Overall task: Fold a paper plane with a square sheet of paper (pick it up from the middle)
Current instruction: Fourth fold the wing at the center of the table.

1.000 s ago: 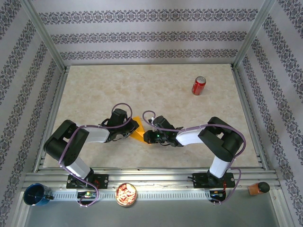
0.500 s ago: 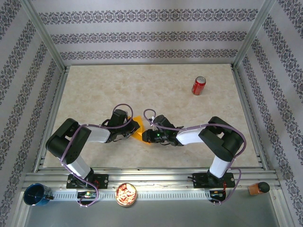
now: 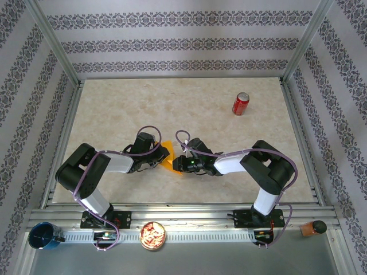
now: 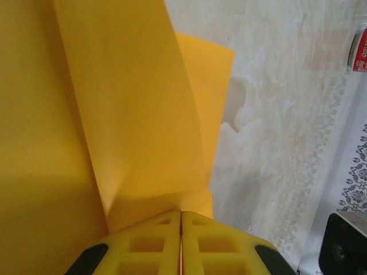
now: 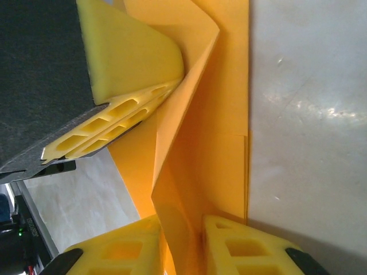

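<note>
Landmark: the red soda can (image 3: pixel 240 103) stands upright and alone at the far right of the worktop (image 3: pixel 172 109). Every place here is called from it.
Paper: the square sheet of paper (image 3: pixel 170 163) is well left of the can and nearer the arm bases. It is no flat square now, but creased, with orange-yellow plies lifting off the worktop.
Left arm: the left arm (image 3: pixel 114 163) comes at the paper from the side away from the can, wrist down low.
Left fingers: in the left wrist view the left fingers (image 4: pixel 149 240) are pressed tip to tip, and the paper (image 4: pixel 132 114) fans up and outward from where they meet. From the right wrist view the same pair (image 5: pixel 132 109) bites onto an upper ply, so that's a firm pinch on the sheet.
Right arm: the right arm (image 3: pixel 229 166) reaches in from the can's side, meeting the paper head-on opposite its partner.
Right fingers: the right fingers (image 5: pixel 241 246) stand a little apart. A raised fold of the paper (image 5: pixel 212 143) stands in the gap between them, and they are not clamped on it.
Fold up close: one sharp ridge runs from between the right fingers up toward the left pair, and a flat layer lies on the worktop beside it.
Can again: a sliver of its red shows at the right edge of the left wrist view, beyond the paper's far corner.
</note>
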`<state>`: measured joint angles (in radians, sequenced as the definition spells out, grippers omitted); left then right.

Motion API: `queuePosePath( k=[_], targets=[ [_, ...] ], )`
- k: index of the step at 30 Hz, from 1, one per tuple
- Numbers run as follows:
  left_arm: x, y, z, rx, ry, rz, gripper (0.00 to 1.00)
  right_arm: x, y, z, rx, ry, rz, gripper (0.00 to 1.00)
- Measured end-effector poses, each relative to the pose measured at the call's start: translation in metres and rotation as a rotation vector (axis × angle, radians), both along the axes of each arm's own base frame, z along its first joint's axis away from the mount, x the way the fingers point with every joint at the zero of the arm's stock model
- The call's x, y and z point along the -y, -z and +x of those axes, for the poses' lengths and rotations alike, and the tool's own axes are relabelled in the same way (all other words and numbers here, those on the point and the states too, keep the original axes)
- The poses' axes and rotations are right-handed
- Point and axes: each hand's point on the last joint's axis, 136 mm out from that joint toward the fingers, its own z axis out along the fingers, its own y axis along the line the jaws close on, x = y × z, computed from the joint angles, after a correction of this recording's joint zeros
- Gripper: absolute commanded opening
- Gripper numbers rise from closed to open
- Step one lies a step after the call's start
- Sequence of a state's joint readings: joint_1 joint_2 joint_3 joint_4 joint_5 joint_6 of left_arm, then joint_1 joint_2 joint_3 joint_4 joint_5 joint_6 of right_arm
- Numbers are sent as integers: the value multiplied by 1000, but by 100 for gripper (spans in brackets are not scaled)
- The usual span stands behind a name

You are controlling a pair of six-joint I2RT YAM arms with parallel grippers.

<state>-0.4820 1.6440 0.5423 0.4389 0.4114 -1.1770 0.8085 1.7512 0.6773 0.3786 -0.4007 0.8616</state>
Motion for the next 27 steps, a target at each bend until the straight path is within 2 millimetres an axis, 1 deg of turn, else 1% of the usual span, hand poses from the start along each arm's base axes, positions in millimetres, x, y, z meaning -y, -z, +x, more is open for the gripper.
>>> queuePosePath(
  k=[5,10,14,20,22,27],
  targets=[
    [0,0,0,0,0,0,9,0,0,0,-7,-4,-10,27],
    [0,0,0,0,0,0,9,-1,-1,1,-6,-12,-19,30],
    [0,0,0,0,0,0,9,-1,-1,1,0,-22,-28,29],
    [0,0,0,1,0,-1,9,-2,-2,4,17,-26,-39,21],
    [0,0,0,1,0,-1,9,-2,1,4,13,-26,-43,17],
    [0,-1,1,5,0,-3,10,-3,4,4,6,-18,-38,14]
  ],
)
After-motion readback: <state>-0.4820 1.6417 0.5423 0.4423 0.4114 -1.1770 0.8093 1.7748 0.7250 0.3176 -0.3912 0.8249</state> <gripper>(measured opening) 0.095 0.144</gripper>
